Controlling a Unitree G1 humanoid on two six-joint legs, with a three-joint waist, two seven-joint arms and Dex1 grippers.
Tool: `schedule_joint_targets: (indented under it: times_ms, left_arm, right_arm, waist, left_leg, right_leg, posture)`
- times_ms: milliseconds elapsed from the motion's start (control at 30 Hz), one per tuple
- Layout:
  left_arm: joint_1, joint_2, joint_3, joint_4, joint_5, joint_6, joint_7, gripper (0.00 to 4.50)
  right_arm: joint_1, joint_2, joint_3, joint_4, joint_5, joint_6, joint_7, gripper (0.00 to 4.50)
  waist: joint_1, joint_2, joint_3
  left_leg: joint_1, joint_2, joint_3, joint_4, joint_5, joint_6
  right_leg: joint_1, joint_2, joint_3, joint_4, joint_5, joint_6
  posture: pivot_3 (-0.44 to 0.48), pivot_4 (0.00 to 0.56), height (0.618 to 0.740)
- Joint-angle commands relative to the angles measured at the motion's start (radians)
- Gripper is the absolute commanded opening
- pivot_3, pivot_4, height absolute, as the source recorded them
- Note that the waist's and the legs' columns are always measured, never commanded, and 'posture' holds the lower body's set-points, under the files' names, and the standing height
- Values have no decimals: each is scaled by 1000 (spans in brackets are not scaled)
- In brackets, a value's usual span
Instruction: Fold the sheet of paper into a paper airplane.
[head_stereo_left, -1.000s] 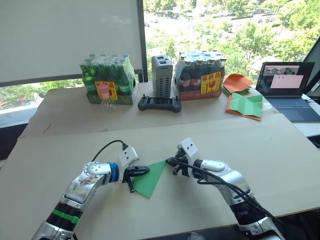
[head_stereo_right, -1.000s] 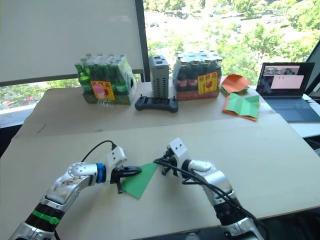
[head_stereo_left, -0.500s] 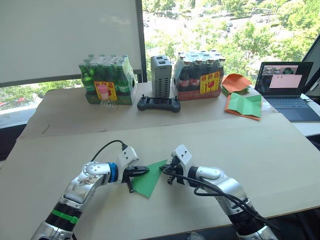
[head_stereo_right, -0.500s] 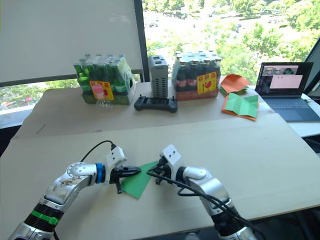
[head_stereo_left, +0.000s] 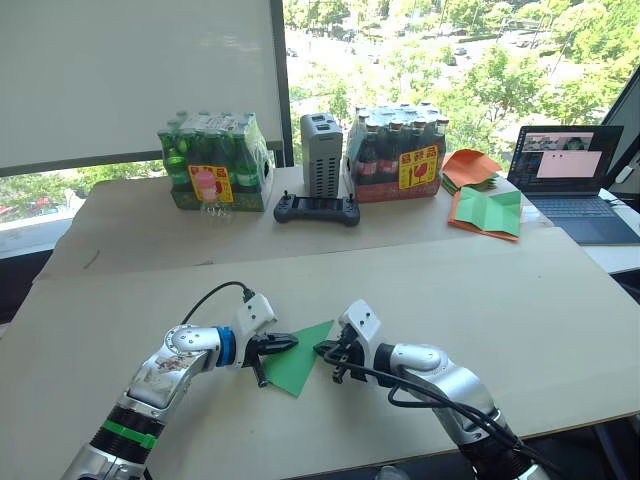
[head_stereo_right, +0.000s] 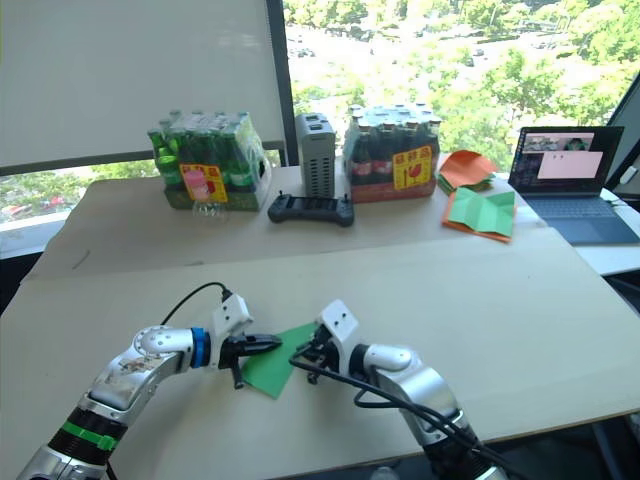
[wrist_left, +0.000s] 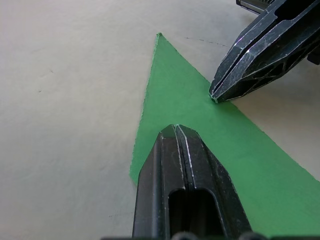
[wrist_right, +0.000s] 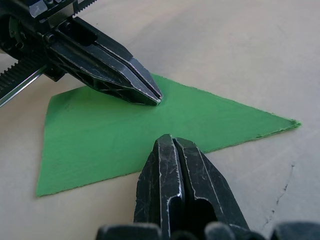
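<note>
Paper airplane lay flat on the bench between both pincers, its long axis pointing away to the right; left pincer and right pincer, fingers pressed together, each touched an opposite edge.

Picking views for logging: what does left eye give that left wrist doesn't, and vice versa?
Left eye alone: the bottle packs, controller, laptop, orange paper pile and both arms over the table. Left wrist alone: the shut fingers pressing the paper, right gripper tip touching its edge. Both: the green folded paper airplane and both grippers.
</note>
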Motion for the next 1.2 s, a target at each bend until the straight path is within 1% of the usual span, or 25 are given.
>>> schedule_joint_targets:
  times_ms: [33,633,767,867,1200]
  left_arm:
    - [28,17,-24,16,30,31,-3,24]
    - [44,24,-17,-3,26,39,1,24]
    - [50,27,-15,-7,26,40,-1,24]
    - [54,31,-11,-15,24,45,-2,24]
    - [74,44,-9,-37,21,58,-4,24]
  right_arm:
    - [37,-9,59,-10,6,40,22,0]
    - [74,-18,127,-73,24,89,44,0]
    - [80,-16,136,-83,23,99,49,0]
    - [88,-16,144,-94,27,104,46,0]
    - [88,-32,190,-131,37,126,57,0]
  waist:
    - [0,0,0]
    - [1,0,0]
    - [1,0,0]
    - [1,0,0]
    - [0,0,0]
  left_leg:
    - [0,0,0,0,0,0]
    - [3,0,0,-1,-1,0]
    - [5,0,0,-2,-1,0]
    - [10,0,0,-4,-2,0]
    - [11,0,0,-6,-2,0]
  right_leg:
    - [0,0,0,0,0,0]
    - [0,0,0,0,0,0]
    - [2,0,0,0,0,0]
    - [6,1,0,-1,0,0]
    - [6,1,0,-2,0,0]
  posture:
    - [0,150,735]
    - [0,150,735]
    - [0,150,735]
    - [0,150,735]
    - [0,150,735]
